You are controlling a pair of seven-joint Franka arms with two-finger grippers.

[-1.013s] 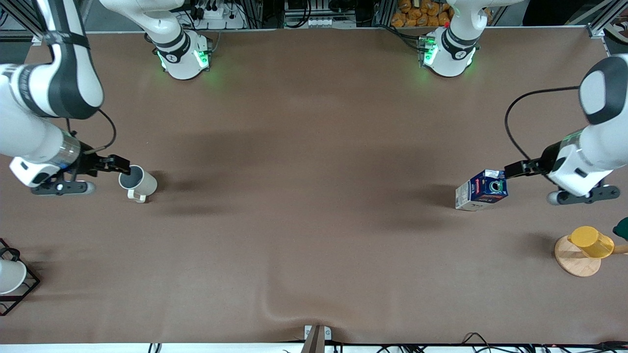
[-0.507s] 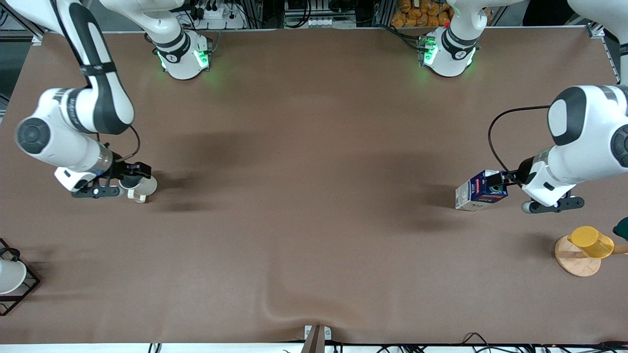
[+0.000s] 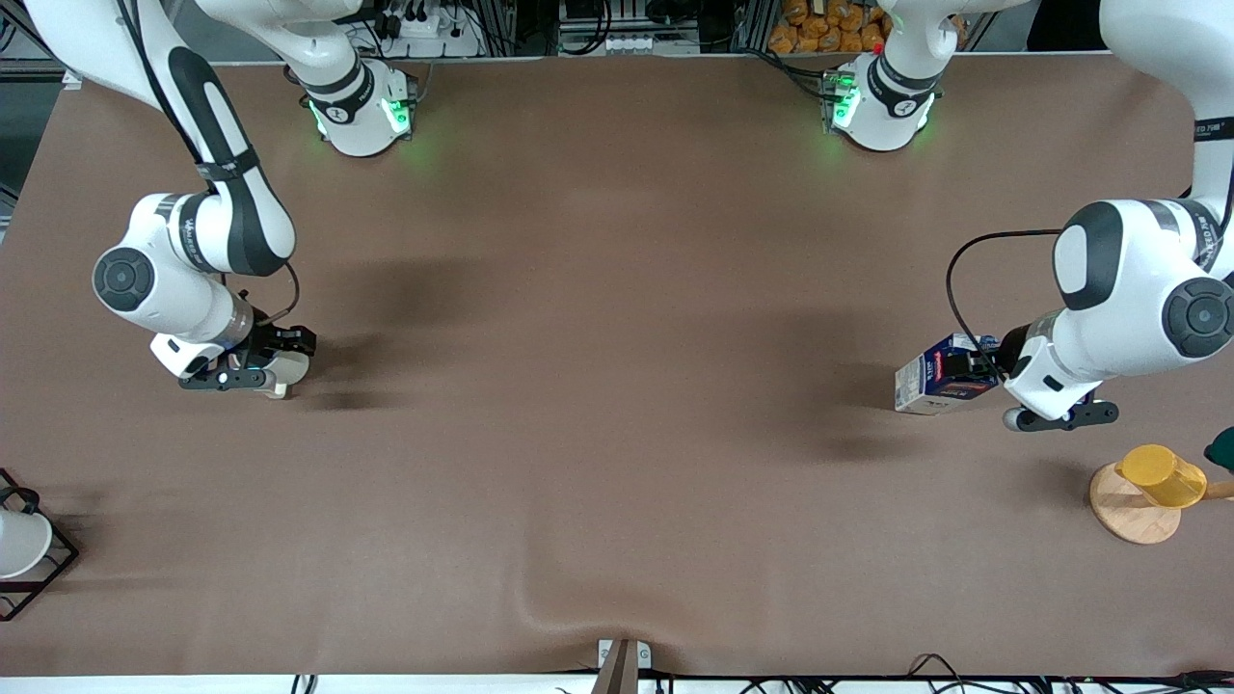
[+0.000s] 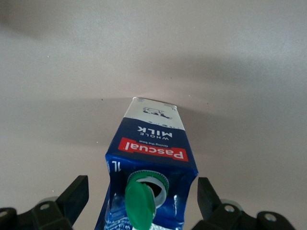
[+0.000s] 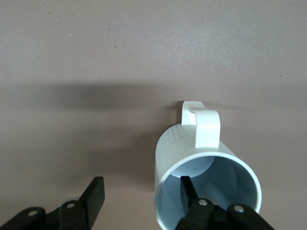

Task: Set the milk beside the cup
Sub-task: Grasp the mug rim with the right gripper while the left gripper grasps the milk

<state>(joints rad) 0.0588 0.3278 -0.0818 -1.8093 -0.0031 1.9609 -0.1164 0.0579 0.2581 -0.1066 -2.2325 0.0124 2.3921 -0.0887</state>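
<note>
A: What is seen nearest the front camera?

B: A white cup in a black wire frame [image 3: 21,549] is seen at the right arm's end of the table [image 3: 617,463], and a yellow cup on a round wooden base [image 3: 1147,492] at the left arm's end. Both are well apart from the task's things.

A: And farther from the camera?

B: The milk [image 3: 943,374] is found standing on the table toward the left arm's end, farther from the camera than the yellow cup. Its dark blue gable top, red label band and green cap, flipped open, are shown in the left wrist view [image 4: 151,163]. The cup [image 3: 286,369], an off-white mug, is found toward the right arm's end, about as far from the camera as the milk and well apart from it, most of the table lying between them. Its handle is shown in the right wrist view [image 5: 206,167].

A: How are the pincers placed?

B: The left pincer [image 3: 976,369] is set around the milk's top, its fingers [image 4: 72,199] spread wide on either side with a gap left to the carton; nothing is gripped. The right pincer [image 3: 280,349] is set at the cup's rim, one finger [image 5: 189,191] inside the cup and the other outside; the fingers are parted, with the outer one clear of the wall, so no grip is seen.
</note>
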